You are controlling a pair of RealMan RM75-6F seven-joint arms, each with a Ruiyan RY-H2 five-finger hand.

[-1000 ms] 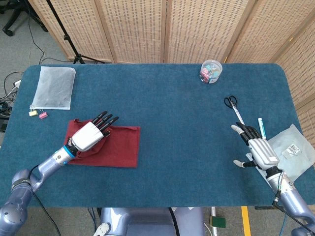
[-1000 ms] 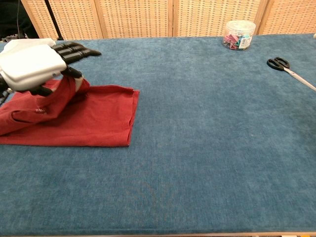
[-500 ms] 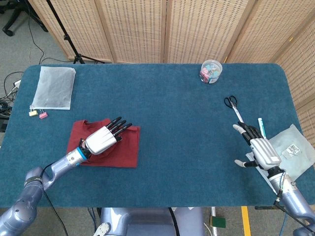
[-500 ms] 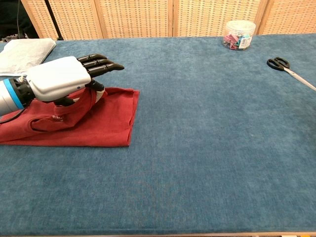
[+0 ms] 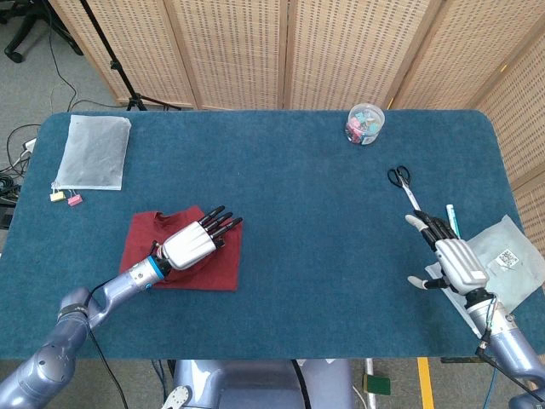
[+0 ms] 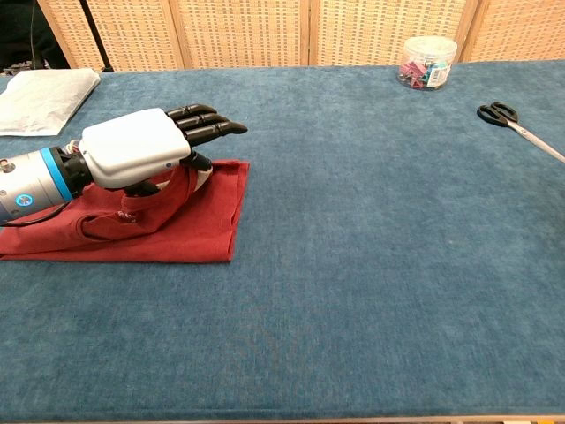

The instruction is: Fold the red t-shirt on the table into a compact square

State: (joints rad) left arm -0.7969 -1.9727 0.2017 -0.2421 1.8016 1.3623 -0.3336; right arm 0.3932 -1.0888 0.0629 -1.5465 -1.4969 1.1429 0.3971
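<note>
- Left hand (image 6: 141,155) in left of chest frame pinches a fold of red t-shirt (image 6: 190,234), other fingers straight.
- Right hand (image 5: 451,262), lower right of head view, is spread, holds nothing.
- Scissors (image 5: 402,183) further up.

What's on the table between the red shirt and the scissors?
Nothing. In the chest view, only bare blue table lies between the red t-shirt and the scissors.
</note>
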